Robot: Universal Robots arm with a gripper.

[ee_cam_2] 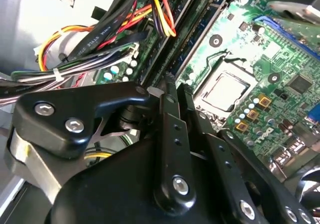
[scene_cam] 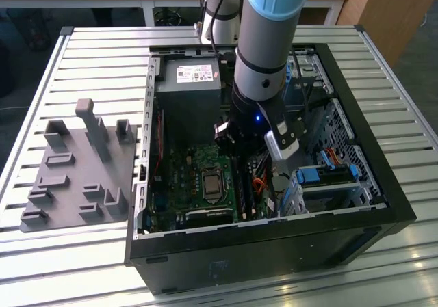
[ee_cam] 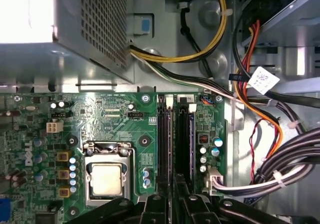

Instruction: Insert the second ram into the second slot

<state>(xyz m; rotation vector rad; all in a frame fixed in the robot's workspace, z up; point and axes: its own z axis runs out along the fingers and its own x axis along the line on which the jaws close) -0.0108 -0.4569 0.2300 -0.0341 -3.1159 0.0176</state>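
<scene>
At the exterior view's left a grey holder plate (scene_cam: 75,170) lies on the slatted counter (scene_cam: 102,54), well apart from the work. In the middle stands the open computer case (scene_cam: 274,252) with its green motherboard (scene_cam: 198,177). The arm reaches down into the case, so the tool (scene_cam: 243,150) sits low at the centre of the frame, just right of the processor socket (scene_cam: 211,182).

In the first wrist view the tool (ee_cam: 172,204) hangs directly over the near end of the dark memory slots (ee_cam: 175,139), in line with them. Whether it is open, closed or gripping cannot be told.

The second ram is too dark to pick out. My judgement is that it is at or in the slots under the tool, with seating unconfirmed.
</scene>
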